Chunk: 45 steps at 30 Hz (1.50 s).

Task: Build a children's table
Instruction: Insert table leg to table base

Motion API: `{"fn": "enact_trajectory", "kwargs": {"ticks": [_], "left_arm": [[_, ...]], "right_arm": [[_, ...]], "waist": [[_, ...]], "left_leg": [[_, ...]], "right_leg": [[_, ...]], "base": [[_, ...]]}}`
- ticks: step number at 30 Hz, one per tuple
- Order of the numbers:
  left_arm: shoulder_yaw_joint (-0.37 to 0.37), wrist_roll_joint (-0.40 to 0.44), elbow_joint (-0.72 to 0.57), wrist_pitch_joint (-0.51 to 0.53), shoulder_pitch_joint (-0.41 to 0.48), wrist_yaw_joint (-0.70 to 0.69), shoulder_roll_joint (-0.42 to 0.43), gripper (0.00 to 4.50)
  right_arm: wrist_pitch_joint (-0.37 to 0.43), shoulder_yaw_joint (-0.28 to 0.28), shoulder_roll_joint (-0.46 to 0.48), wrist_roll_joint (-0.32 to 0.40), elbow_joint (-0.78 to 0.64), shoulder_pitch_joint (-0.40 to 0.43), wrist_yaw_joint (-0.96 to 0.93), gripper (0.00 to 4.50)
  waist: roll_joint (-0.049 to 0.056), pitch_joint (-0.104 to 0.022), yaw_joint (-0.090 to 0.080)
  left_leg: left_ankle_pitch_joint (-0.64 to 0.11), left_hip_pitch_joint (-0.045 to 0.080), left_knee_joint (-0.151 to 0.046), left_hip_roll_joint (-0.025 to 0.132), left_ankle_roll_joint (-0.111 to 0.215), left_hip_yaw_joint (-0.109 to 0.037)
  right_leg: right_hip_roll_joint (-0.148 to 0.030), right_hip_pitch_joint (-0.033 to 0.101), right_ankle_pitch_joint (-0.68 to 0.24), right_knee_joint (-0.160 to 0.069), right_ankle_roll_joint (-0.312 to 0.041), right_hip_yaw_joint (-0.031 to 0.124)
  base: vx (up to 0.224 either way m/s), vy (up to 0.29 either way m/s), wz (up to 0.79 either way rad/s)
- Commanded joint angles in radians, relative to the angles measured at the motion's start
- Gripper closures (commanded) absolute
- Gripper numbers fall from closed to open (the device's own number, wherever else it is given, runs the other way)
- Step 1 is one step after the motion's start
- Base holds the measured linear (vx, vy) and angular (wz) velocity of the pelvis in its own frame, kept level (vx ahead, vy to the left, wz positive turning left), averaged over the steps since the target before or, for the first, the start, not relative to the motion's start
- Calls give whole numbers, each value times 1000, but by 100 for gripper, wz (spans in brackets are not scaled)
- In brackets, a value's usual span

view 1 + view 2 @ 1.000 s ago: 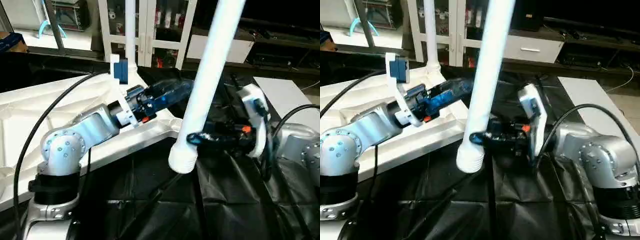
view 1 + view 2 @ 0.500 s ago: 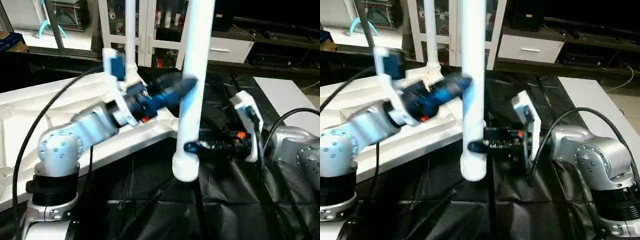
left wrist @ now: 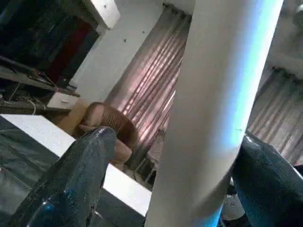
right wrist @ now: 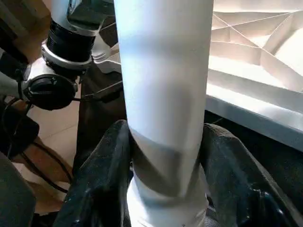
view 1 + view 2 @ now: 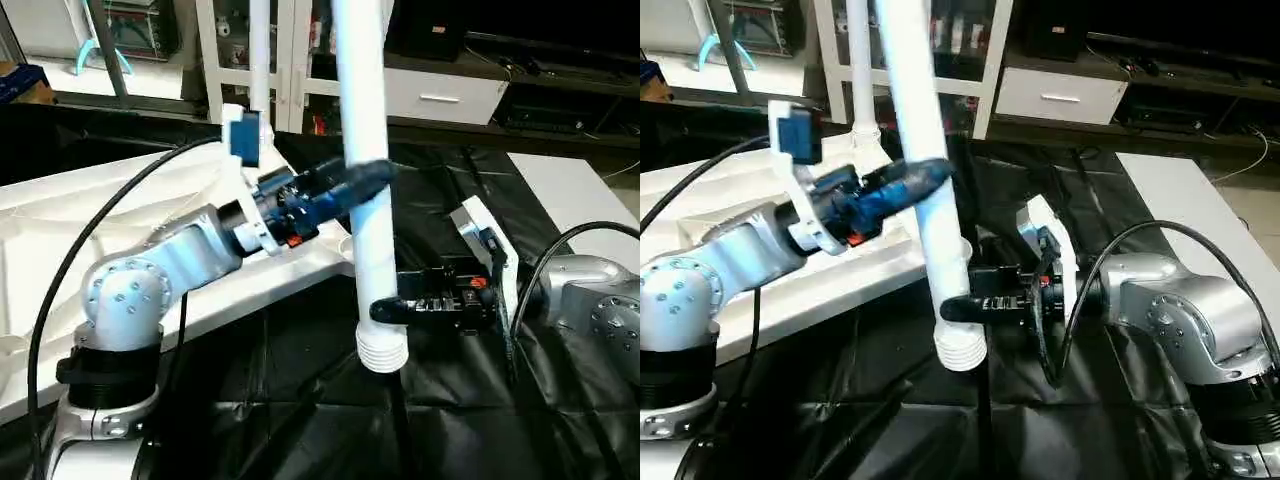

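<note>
One white tapered leg (image 5: 365, 150) stands nearly upright over the black cloth, its ribbed end (image 5: 382, 352) hanging free just above it. My right gripper (image 5: 385, 310) is shut on the leg close to that end, and both black fingers (image 4: 102, 175) press against the tube (image 4: 163, 94). Higher up, my left gripper (image 5: 375, 178) straddles the same leg (image 3: 213, 118), open, with a gap beside one finger (image 3: 71, 189). The table top (image 5: 60, 230) lies ribbed side up at the left. Another leg (image 5: 260, 60) stands in its far corner socket.
Black cloth (image 5: 300, 400) covers the surface under both arms. A white glass-door cabinet (image 5: 300, 60) stands behind the table top. A white flat board (image 5: 575, 200) lies at the right. A black cable (image 5: 90, 250) loops over my left forearm.
The leg's top has swung from leaning right to nearly upright, leaning a little left. My left gripper has come around it. My right gripper kept its hold near the ribbed end.
</note>
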Motion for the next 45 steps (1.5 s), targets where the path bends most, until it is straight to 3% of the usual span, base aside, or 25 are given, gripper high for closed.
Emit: {"fn": "enact_trajectory", "kwargs": {"ticks": [1,12,21,27,29,31,33,36,45], "left_arm": [[9,-10,4,13,-23,10,-4,78],[16,-1,20,12,-29,34,-18,182],[41,9,39,-13,-46,68,-36,255],[55,8,40,-23,-58,94,-57,267],[57,7,41,-28,-62,100,-60,268],[57,9,40,-31,-64,102,-62,268],[61,17,41,-43,-74,111,-70,271],[62,11,39,-42,-81,118,-78,273],[54,-11,16,-26,-78,116,-85,273]], "right_arm": [[-15,-7,-9,-8,-2,-8,1,266],[-29,-9,-2,-22,8,-14,6,267],[-37,-11,4,-34,16,-20,-6,267],[-37,-22,23,-32,24,-29,-27,267],[-29,-27,32,-28,30,-38,-39,197],[-26,-29,37,-26,31,-42,-46,197],[-26,-18,41,-35,31,-51,-50,162],[-24,2,49,-51,37,-58,-59,145],[-29,36,80,-84,69,-82,-80,137]], "waist": [[6,-82,-3],[5,-84,-3],[6,-82,-6],[5,-83,-6],[5,-83,-7],[6,-83,-8],[6,-83,-8],[7,-83,-7],[6,-83,-8]], "left_leg": [[158,8,-33,-24,-19,19],[178,7,-30,-25,-12,20],[148,8,-33,-23,-18,19],[159,8,-32,-23,-16,19],[165,8,-32,-23,-15,19],[164,8,-31,-24,-14,19],[167,8,-31,-25,-13,19],[170,8,-31,-24,-16,19],[161,9,-33,-24,-27,19]], "right_leg": [[-60,75,657,-37,-143,39],[-57,78,695,-33,-146,39],[-61,77,646,-38,-147,40],[-61,77,659,-37,-153,40],[-60,77,665,-36,-154,39],[-59,77,664,-36,-152,39],[-60,78,669,-37,-149,40],[-59,78,676,-35,-149,39],[-61,78,662,-37,-150,40]], "base": [[0,0,0],[0,0,0],[0,0,0],[0,0,0],[0,0,0],[0,0,0],[0,0,0],[0,0,0],[0,0,0]]}}
